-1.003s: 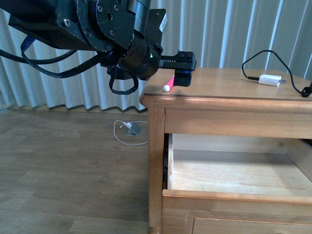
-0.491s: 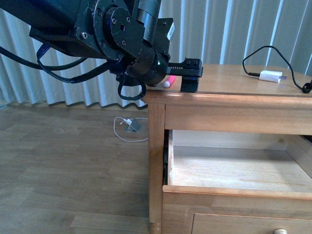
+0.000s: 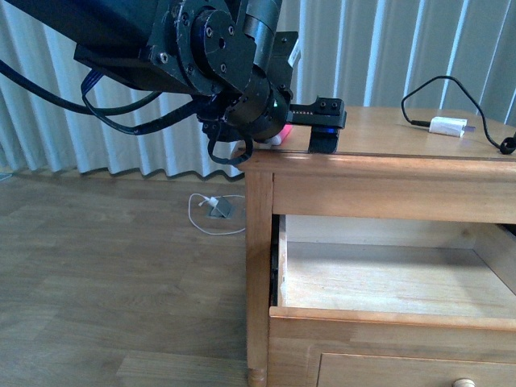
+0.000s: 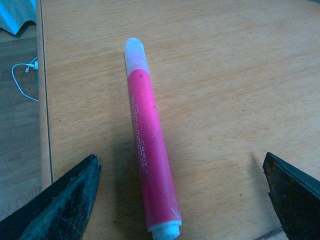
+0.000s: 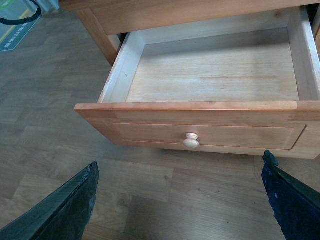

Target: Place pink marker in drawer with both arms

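The pink marker (image 4: 150, 145) lies flat on the wooden cabinet top, white cap end pointing away from the fingers. My left gripper (image 4: 180, 165) is open and straddles the marker's butt end, one finger on each side, not touching it. In the front view the left gripper (image 3: 322, 133) hovers over the top's left front corner, and only a bit of the pink marker (image 3: 283, 134) shows behind the wrist. The drawer (image 5: 200, 106) is pulled open and empty, with its round knob (image 5: 191, 141) in front. My right gripper (image 5: 180, 167) is open above the floor before the drawer.
A white charger plug with black cable (image 3: 447, 127) lies on the cabinet top (image 3: 387, 149) at the right. Another plug with a white cable (image 3: 216, 211) lies on the wood floor by the curtain. The open drawer (image 3: 387, 322) juts out below the top.
My left arm has moved right and further over the cabinet top. The gripper now covers most of the marker in the front view. The drawer has not moved.
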